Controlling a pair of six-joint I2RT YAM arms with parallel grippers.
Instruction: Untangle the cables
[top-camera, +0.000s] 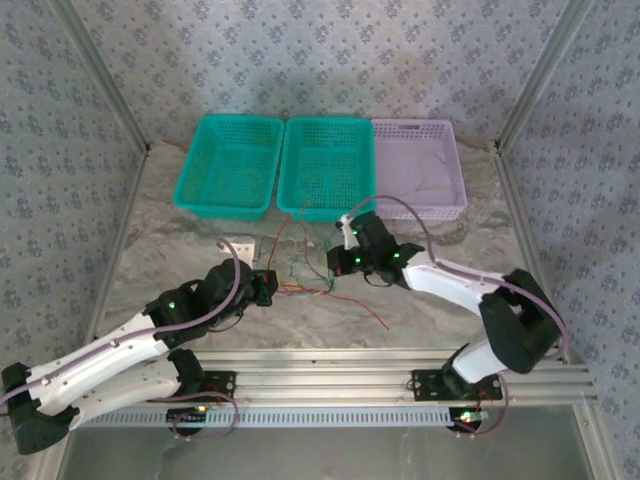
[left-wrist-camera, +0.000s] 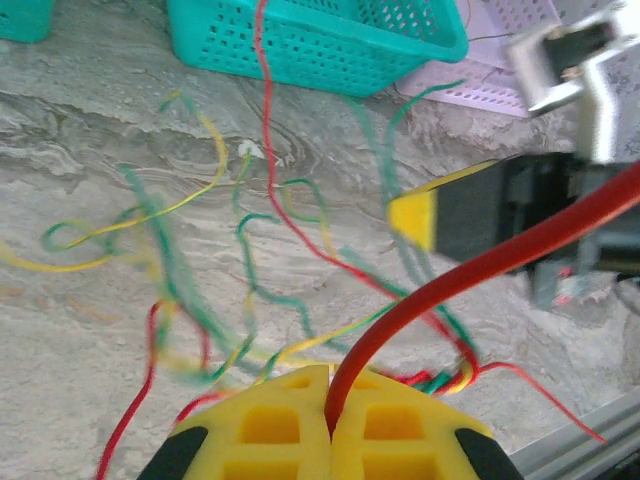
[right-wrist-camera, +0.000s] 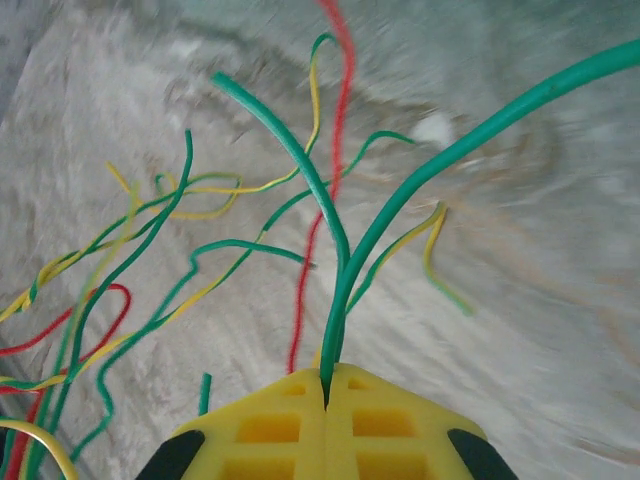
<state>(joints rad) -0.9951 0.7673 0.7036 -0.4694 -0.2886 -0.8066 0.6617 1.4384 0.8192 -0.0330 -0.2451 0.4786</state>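
On table — cables tangled; left end effector clenches red cable, right end effector green cable.

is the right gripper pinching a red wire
No, in the right wrist view the right gripper is shut on a green wire that loops out from between its tips.

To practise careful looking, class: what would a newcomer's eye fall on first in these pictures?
A tangle of red, yellow and green cables sprawls across the middle of the table. The left gripper is shut on a red cable, the right gripper on a green cable. Three baskets line the far edge.
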